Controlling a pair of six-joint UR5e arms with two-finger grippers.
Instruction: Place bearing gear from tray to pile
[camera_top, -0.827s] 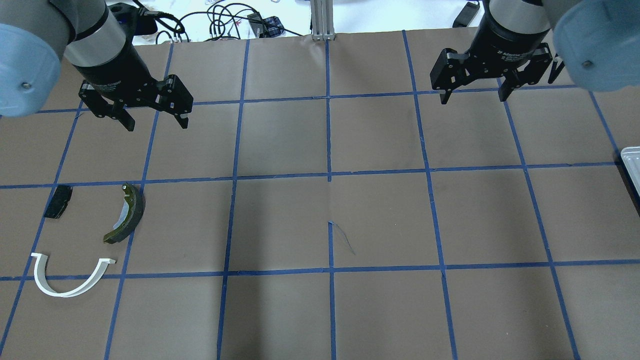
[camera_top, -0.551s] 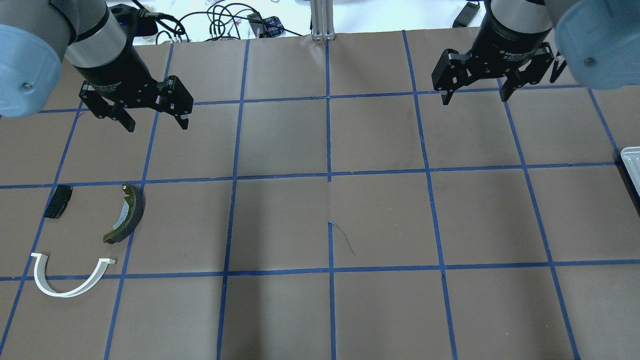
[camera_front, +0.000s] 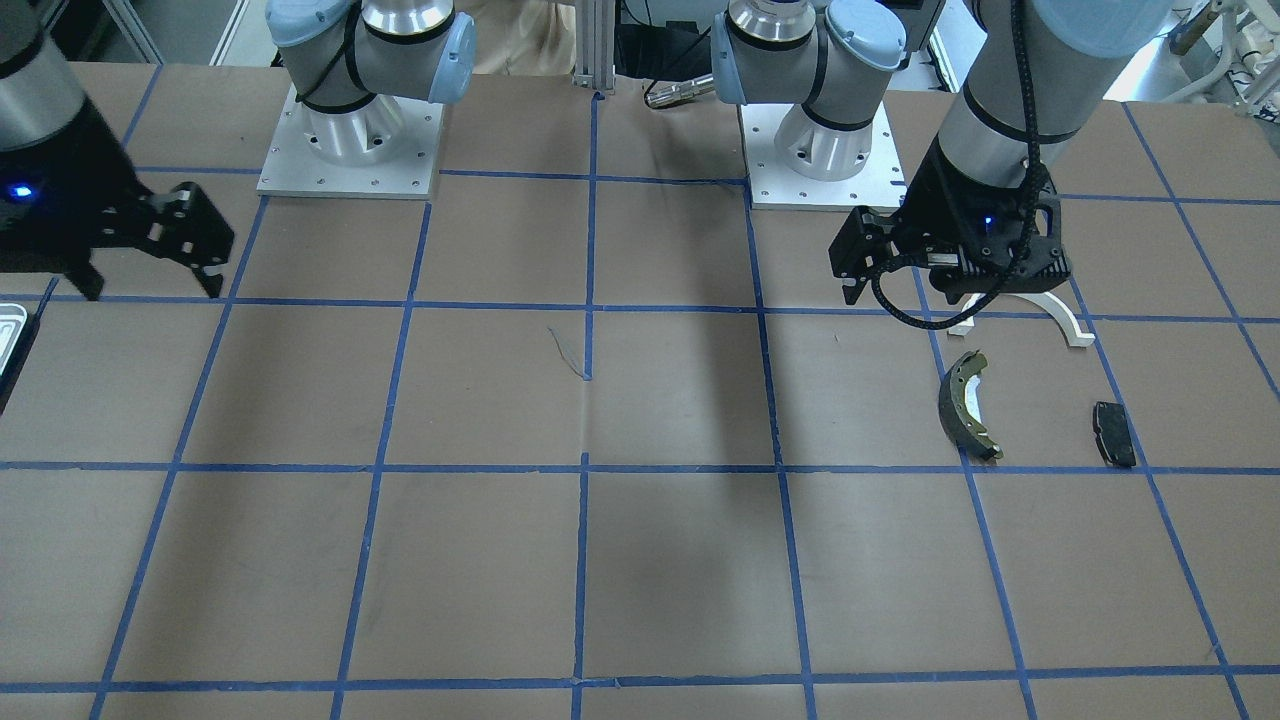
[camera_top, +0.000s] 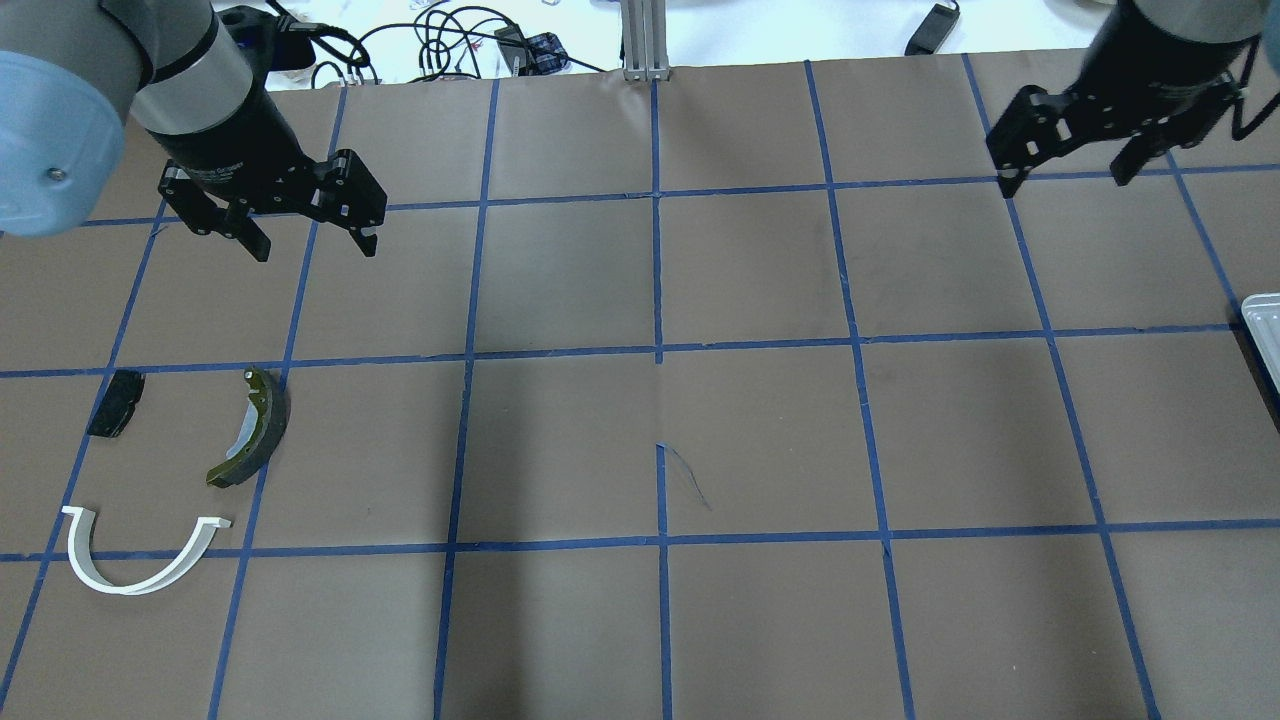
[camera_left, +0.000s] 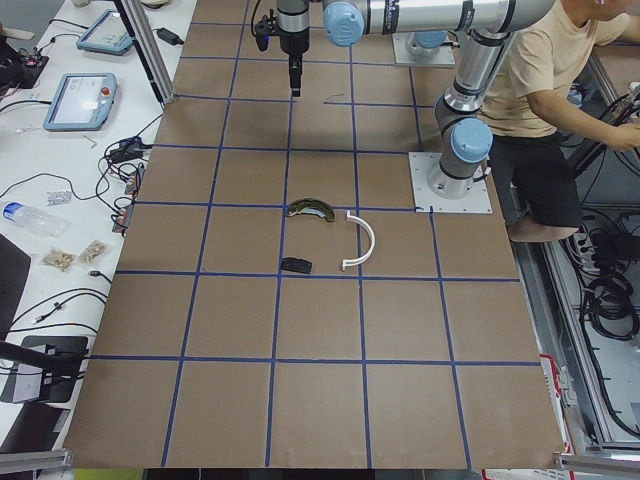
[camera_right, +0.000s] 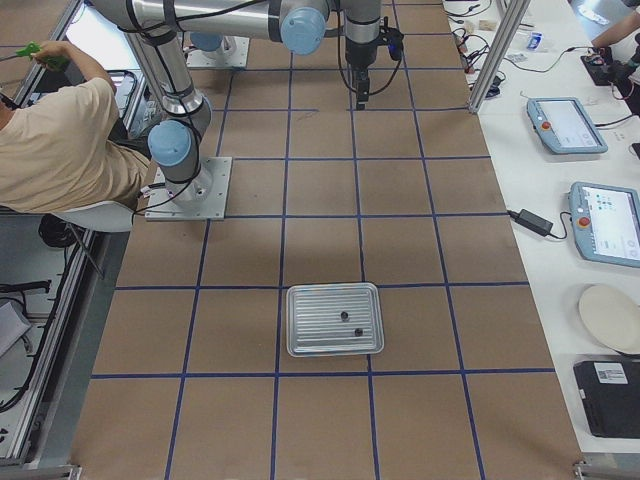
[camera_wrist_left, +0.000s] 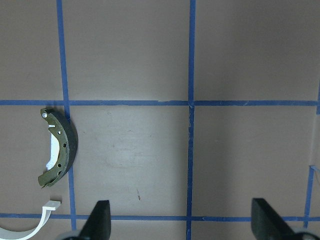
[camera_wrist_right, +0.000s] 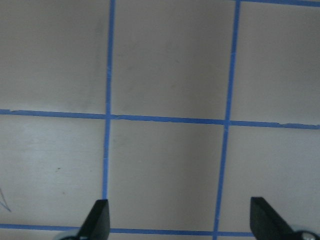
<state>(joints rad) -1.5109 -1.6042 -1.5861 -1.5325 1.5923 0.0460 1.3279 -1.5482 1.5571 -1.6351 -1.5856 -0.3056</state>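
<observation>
around: cables and an aluminium post past the table's far edge; two pendant tablets on the white bench alongside the tray; seated operator on the robot's side of the tray.
between tray and pile: brown paper table with a blue tape grid, one thin scratch mark roughly midway.
bearing gear: two small dark parts close together on the tray floor; too small to tell which is which.
right gripper: spread wide, nothing held; above bare paper, apart from the tray, not over it.
left gripper: spread wide, nothing held; at the table end opposite the tray, near the pile.
tray: shiny silver metal, ribbed floor, raised rim, rounded corners; only a corner shows in the overhead view.
pile: far end from the tray; curved olive-green brake shoe, small flat black pad, thin white plastic arch; all three apart from one another.
</observation>
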